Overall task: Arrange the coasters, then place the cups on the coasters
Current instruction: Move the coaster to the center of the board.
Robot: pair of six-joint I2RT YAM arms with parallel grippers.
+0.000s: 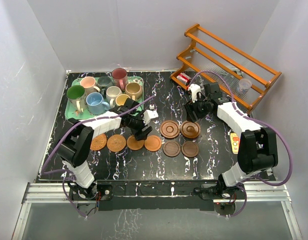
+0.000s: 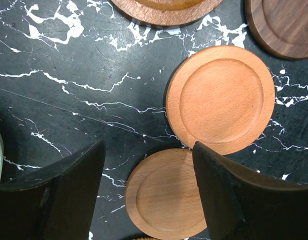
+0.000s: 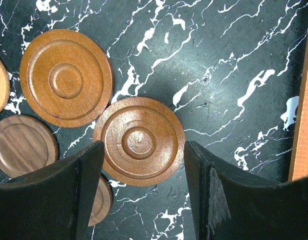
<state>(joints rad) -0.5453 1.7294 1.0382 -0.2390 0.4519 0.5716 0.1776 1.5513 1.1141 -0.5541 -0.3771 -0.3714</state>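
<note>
Four light orange-tan coasters (image 1: 116,143) lie in a row on the black marble table, and four dark brown coasters (image 1: 169,129) form a square to their right. My left gripper (image 1: 142,131) hovers open over the row. In its wrist view the fingers (image 2: 69,195) straddle one tan coaster (image 2: 164,195), with another tan coaster (image 2: 221,100) just beyond. My right gripper (image 1: 196,107) is open too, beside the far right brown coaster. A ringed brown coaster (image 3: 139,141) lies ahead of its fingers (image 3: 229,200). Several cups (image 1: 96,103) stand on a green tray (image 1: 74,114) at the back left.
An orange wooden rack (image 1: 229,65) stands at the back right with a small clear glass cup (image 1: 244,85) on it. A red and white packet (image 1: 183,78) lies by its foot. A rectangular yellow-orange card (image 1: 235,141) lies near the right arm. An orange wooden edge (image 3: 304,100) borders the right wrist view.
</note>
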